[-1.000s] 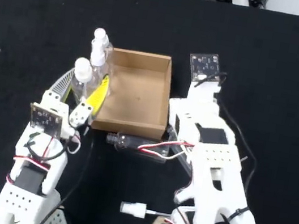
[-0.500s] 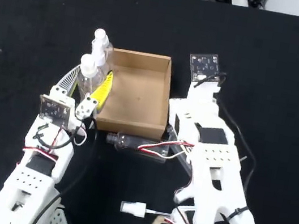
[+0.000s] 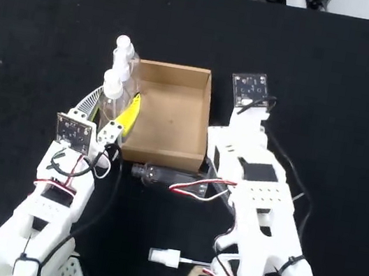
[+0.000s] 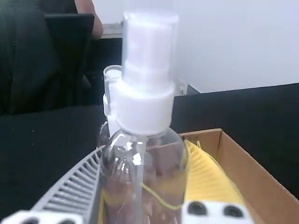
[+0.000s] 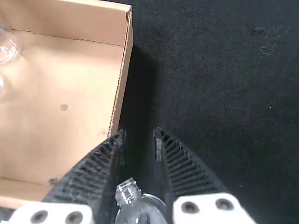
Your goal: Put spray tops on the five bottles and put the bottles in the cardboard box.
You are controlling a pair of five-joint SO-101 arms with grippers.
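We see the left gripper (image 3: 119, 99) clamped on a capped bottle (image 4: 140, 158) beside the cardboard box (image 3: 164, 156); the right gripper (image 5: 139, 134) is holding nothing.

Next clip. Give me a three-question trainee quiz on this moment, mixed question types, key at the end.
1. True or false: the brown cardboard box holds a bottle.
2. The left gripper grips: A) a loose spray top, B) a clear plastic bottle wearing a white spray top, C) the box wall.
3. How many bottles in the high view wear spray tops?
Key: 1 true; 2 B; 3 three.
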